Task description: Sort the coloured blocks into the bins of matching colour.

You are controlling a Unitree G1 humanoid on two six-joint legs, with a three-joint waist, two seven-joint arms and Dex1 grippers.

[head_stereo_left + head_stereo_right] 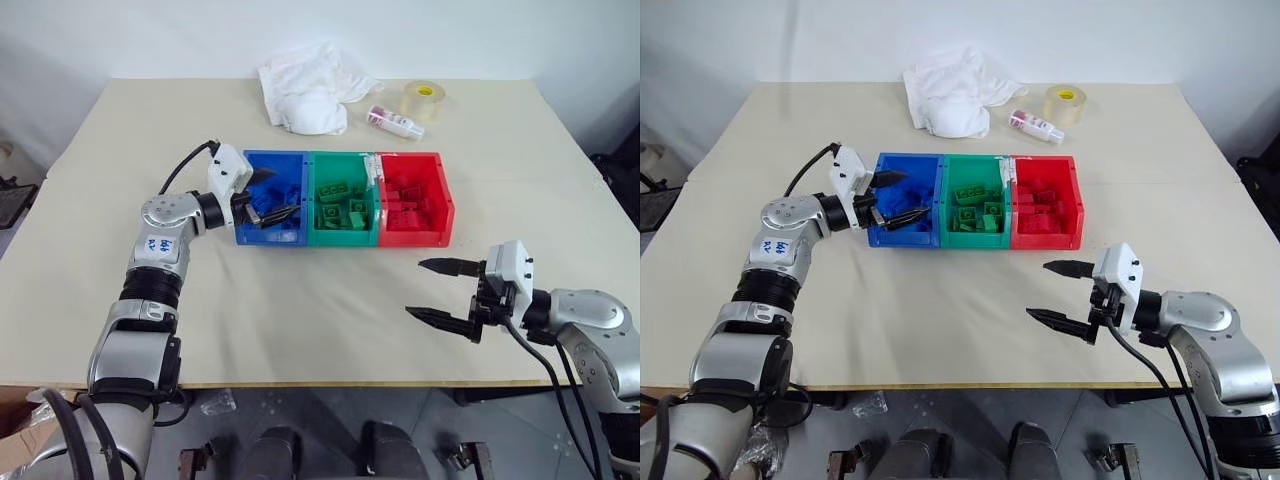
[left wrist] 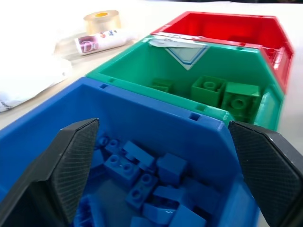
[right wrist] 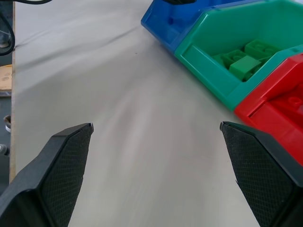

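Blue bin (image 1: 272, 200) holds blue blocks (image 2: 142, 175); left gripper (image 1: 272, 195) jaws apart above.

You have a beige table (image 1: 300, 330) carrying the three joined bins in a row near its middle: blue bin (image 1: 272, 238), green bin (image 1: 340, 238), red bin (image 1: 413, 238). Toward the far edge lie a crumpled white cloth (image 1: 310, 85), a roll of clear tape (image 1: 423, 99) and, between them, a small bottle (image 1: 394, 122) on its side.
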